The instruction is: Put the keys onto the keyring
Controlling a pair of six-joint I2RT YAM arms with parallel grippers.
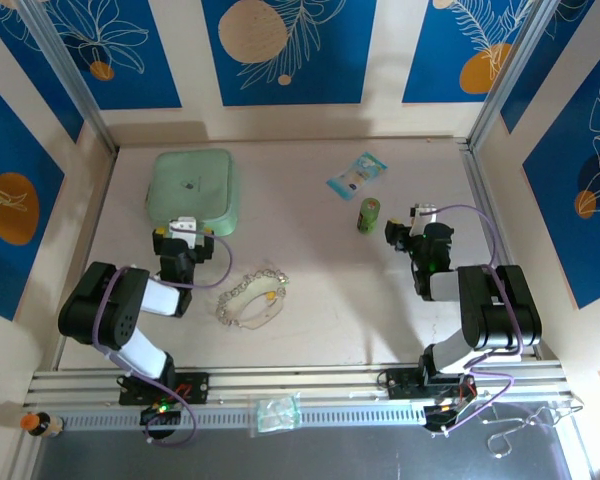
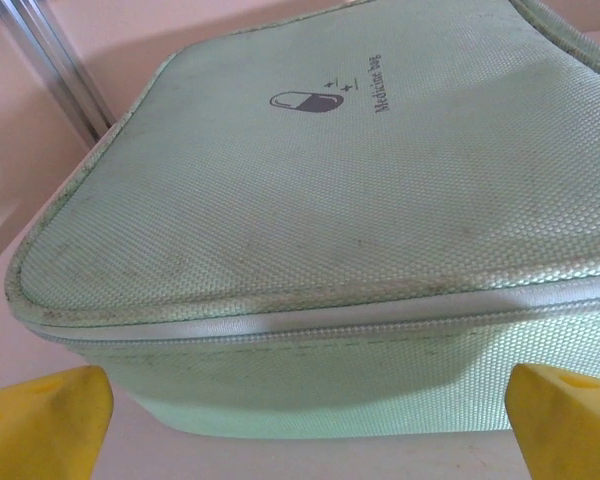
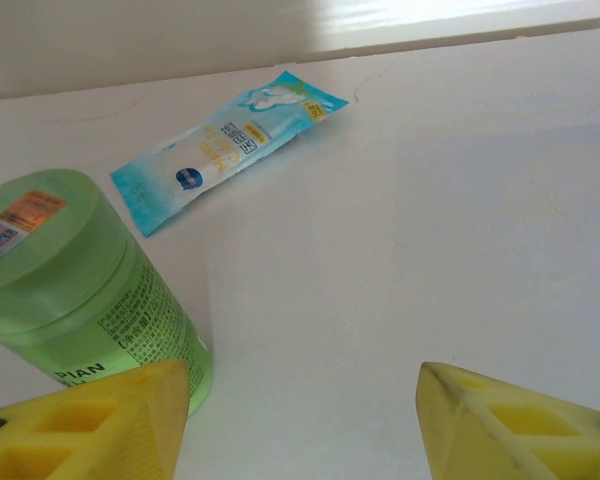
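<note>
With my left gripper (image 2: 308, 410) and right gripper (image 3: 305, 400) both open and empty, I judged the keyring (image 1: 250, 297) needed steadying first.

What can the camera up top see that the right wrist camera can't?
The top camera gives the silvery keyring lying on the table, the pale green bag at the back left, and the left tool, open, just in front of that bag. The right wrist camera gives close-up detail: small print on the green bottle, an orange sticker on its lid, and the right tool open beside the bottle. Both show the bottle standing upright and the blue packet lying flat beyond it.
</note>
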